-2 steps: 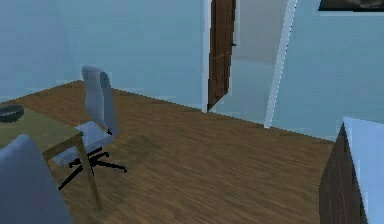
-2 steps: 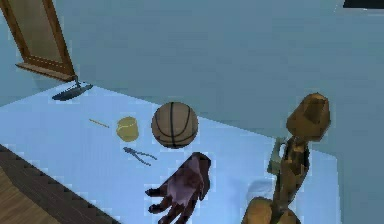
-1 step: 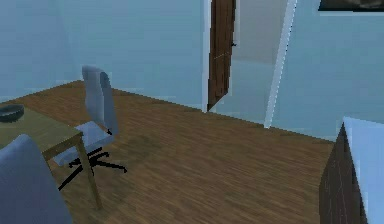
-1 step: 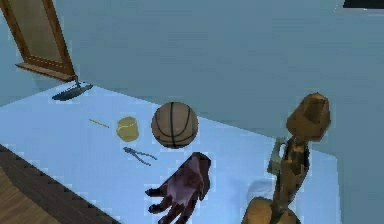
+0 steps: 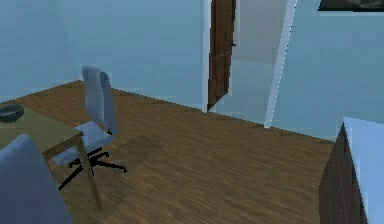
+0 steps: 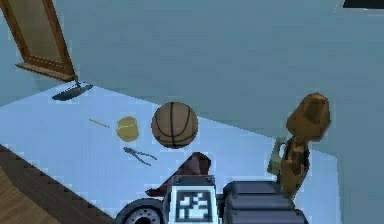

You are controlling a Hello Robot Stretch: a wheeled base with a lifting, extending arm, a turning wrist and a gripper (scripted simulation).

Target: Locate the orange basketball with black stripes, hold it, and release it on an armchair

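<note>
1. Marker square (image 6: 195,205) on the wrist sits at the near edge of the arm side view, with dark hardware on either side. The far end of the jaws is lost against the clutter, so I cannot tell whether they grasp anything.
2. Just beyond the wrist, a dark reddish-brown lump (image 6: 188,172) lies on the pale desk (image 6: 245,150). What it is, unclear.
3. Basketball (image 6: 175,124), orange with black stripes, rests on the desk. It is farther out than the lump and a little left of the arm's line.
4. Neighbours:
   - A yellow cup-like thing (image 6: 127,128) sits just left of the ball, not touching it.
   - A small two-legged tool (image 6: 138,154) lies to the near left.
   - A brown statue (image 6: 305,135) stands well apart on the right.
   - A wooden frame (image 6: 40,45) leans at the far left.
5. Judged step: closing in for the grasp.
   - Line up on the ball's middle before reaching. It is round and free to roll, so an off-centre touch would likely send it into the cup.
   - Come in above the lump rather than through it.
   - Take the ball around its widest part.
   - Lift straight up, clear of the desk, before the base turns.
6. Forward view shows a swivel chair (image 5: 98,105) on a black star base. I judge it an office chair, not the armchair wanted. A door (image 5: 222,50) stands ajar at the far side, a likely way on.
</note>
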